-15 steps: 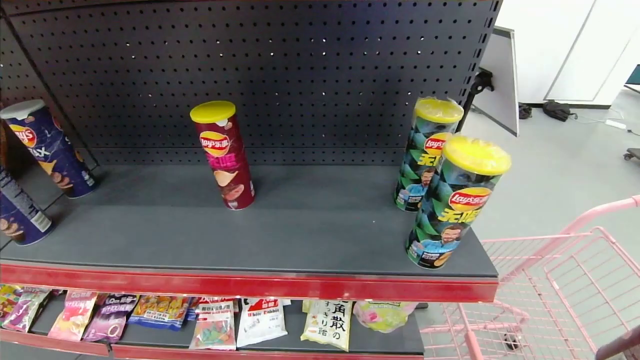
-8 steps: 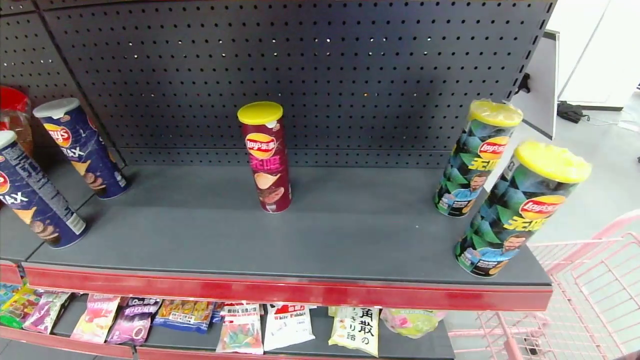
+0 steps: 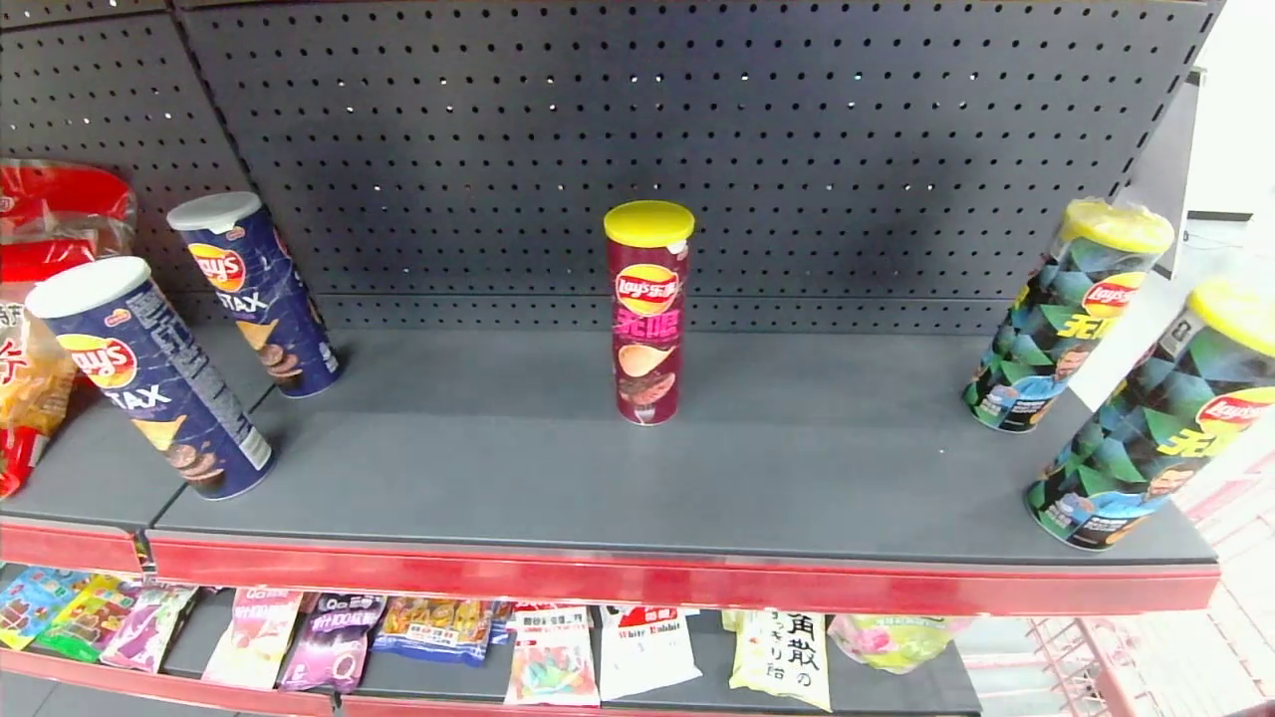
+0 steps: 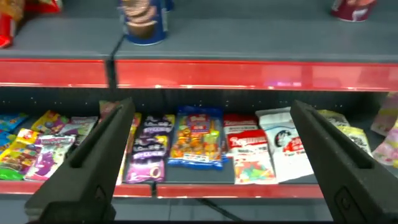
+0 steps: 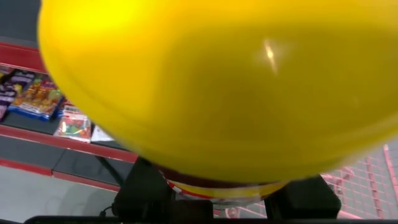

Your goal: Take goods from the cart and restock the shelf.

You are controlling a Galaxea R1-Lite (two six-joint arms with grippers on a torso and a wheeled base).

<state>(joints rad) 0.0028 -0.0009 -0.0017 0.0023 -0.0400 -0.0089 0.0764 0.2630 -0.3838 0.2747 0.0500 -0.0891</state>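
Down low by the racking, the right gripper is clamped around a yellow-lidded chip can. Its dark fingers sit on either side of the tube just under the lid, and the can is held out in the air in front of the shelving, with the pink cart close beside it. The left gripper is spread wide with nothing between its fingers, and it faces the lower shelf, where a row of snack packets lies flat. In the head view, the shelf is a dark grey deck with a red front lip, backed by a black pegboard. A maroon chip can with a yellow lid stands upright at the centre of the frame, well apart from everything else. At the left are two navy chip cans with white lids, one towards the front edge and one further back. A red snack bag sits at the far left edge. At the right are two green-patterned chip cans with yellow lids, one near the pegboard and one close to the front lip. The wide stretches of deck on either side of the maroon can are bare
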